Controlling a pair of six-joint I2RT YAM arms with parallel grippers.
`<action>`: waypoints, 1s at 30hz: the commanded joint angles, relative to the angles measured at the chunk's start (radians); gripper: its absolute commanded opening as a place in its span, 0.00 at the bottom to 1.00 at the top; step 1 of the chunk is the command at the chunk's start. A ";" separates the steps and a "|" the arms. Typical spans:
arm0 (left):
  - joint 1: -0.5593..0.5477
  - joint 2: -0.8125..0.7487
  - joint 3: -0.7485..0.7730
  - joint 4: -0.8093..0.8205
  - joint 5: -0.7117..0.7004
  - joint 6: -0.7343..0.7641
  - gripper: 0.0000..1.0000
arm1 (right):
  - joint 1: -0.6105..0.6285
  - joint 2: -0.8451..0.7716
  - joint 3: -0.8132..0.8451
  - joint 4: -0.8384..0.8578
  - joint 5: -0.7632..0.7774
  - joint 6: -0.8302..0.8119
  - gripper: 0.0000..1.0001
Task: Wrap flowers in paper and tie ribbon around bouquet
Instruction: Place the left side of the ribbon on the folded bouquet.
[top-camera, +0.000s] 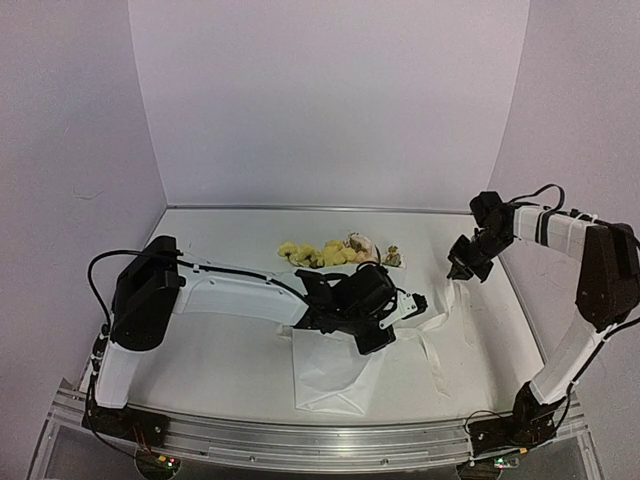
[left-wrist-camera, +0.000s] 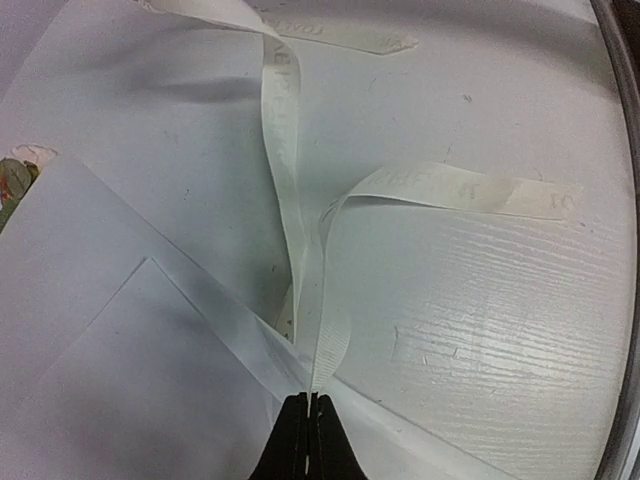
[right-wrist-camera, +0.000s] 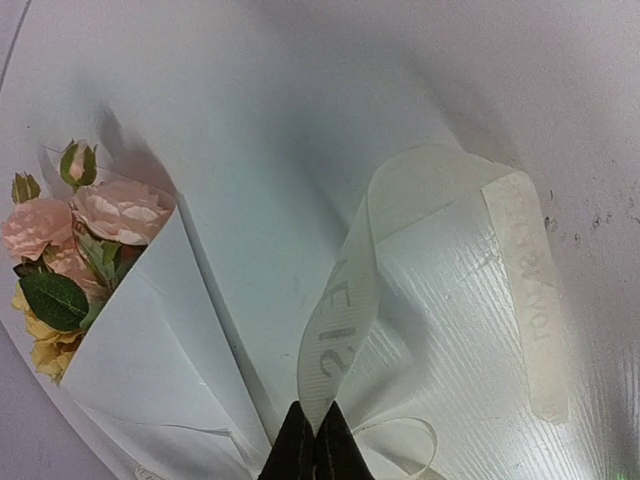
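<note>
The flowers (top-camera: 330, 252) lie at mid-table, their yellow and cream blooms poking out of the white paper (top-camera: 335, 372) folded into a cone around them. In the right wrist view the bouquet (right-wrist-camera: 150, 330) sits at the left with pink and yellow blooms (right-wrist-camera: 80, 230) at its mouth. The cream ribbon (top-camera: 441, 306) runs between both grippers. My left gripper (left-wrist-camera: 310, 398) is shut on a ribbon (left-wrist-camera: 285, 150) strand just above the paper (left-wrist-camera: 120, 360). My right gripper (right-wrist-camera: 320, 425) is shut on a lettered ribbon (right-wrist-camera: 340, 320) loop. From above, the left gripper (top-camera: 392, 322) rests over the cone and the right gripper (top-camera: 458, 272) hovers right of it.
The white table (top-camera: 230, 360) is enclosed by pale walls at the back and sides. A metal rail (top-camera: 320, 440) runs along the near edge by the arm bases. A loose ribbon tail (top-camera: 434, 362) trails toward the front right.
</note>
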 joint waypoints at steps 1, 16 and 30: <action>-0.004 0.033 0.092 0.047 0.026 0.029 0.00 | 0.004 0.015 0.085 -0.017 -0.027 -0.038 0.00; 0.006 0.065 0.165 0.087 0.115 -0.054 0.43 | 0.063 0.011 0.135 0.017 -0.080 -0.084 0.00; 0.272 -0.463 -0.442 0.310 0.285 -0.434 0.71 | 0.205 0.000 0.214 0.125 -0.182 -0.134 0.00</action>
